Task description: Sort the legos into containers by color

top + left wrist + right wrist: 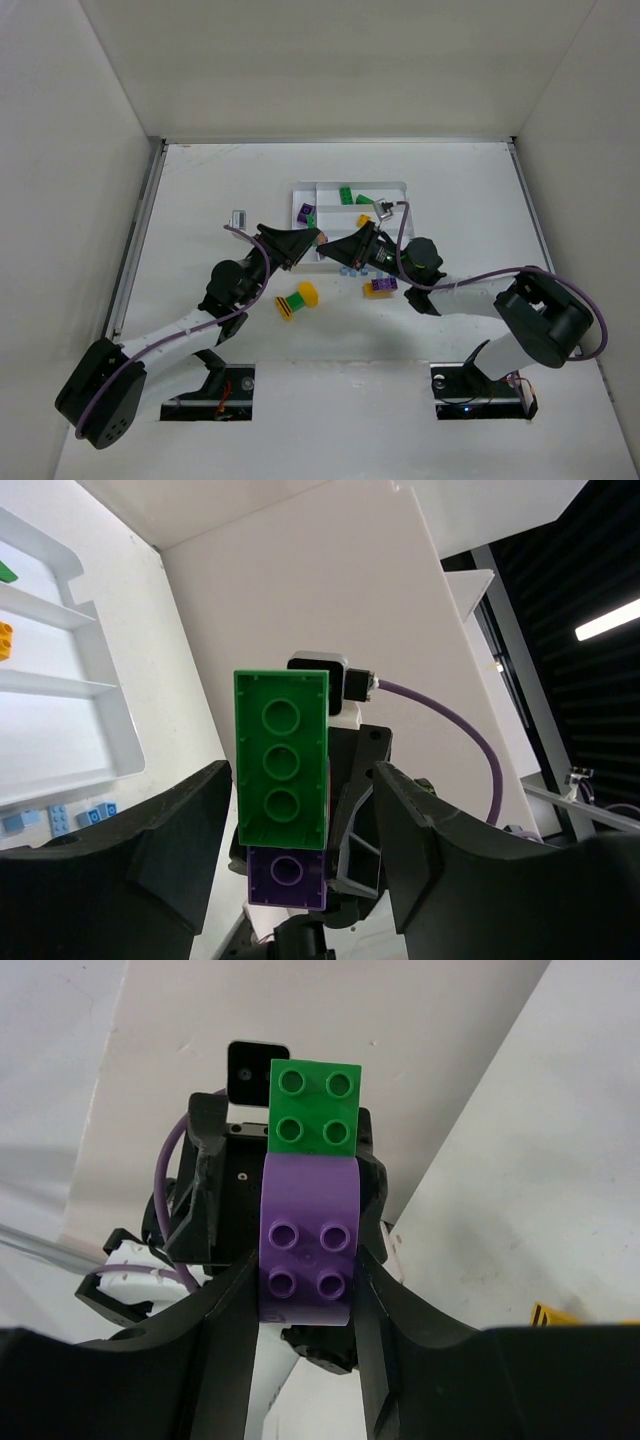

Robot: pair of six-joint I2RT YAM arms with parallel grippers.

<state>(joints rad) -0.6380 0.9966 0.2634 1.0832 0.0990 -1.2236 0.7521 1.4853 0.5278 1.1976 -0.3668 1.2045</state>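
My right gripper (308, 1280) is shut on a purple brick (308, 1245) with a green brick (315, 1108) stuck to its far end, held above the table. In the left wrist view the same green brick (281, 757) and purple brick (287, 876) sit between my left gripper's (300, 780) open fingers, with a gap on the right side. From above, the left gripper (313, 239) and right gripper (326, 246) meet tip to tip by the near left corner of the white tray (322, 187). The tray holds green (346, 195), purple (306, 213) and yellow (364, 219) bricks.
On the table near the tray lie a yellow-and-green stack (296, 301), a purple-and-yellow stack (380, 286) and tiny light-blue bricks (352, 270), which also show in the left wrist view (60, 818). The small grey object (239, 216) to the left is my left arm's wrist camera. White walls enclose the table.
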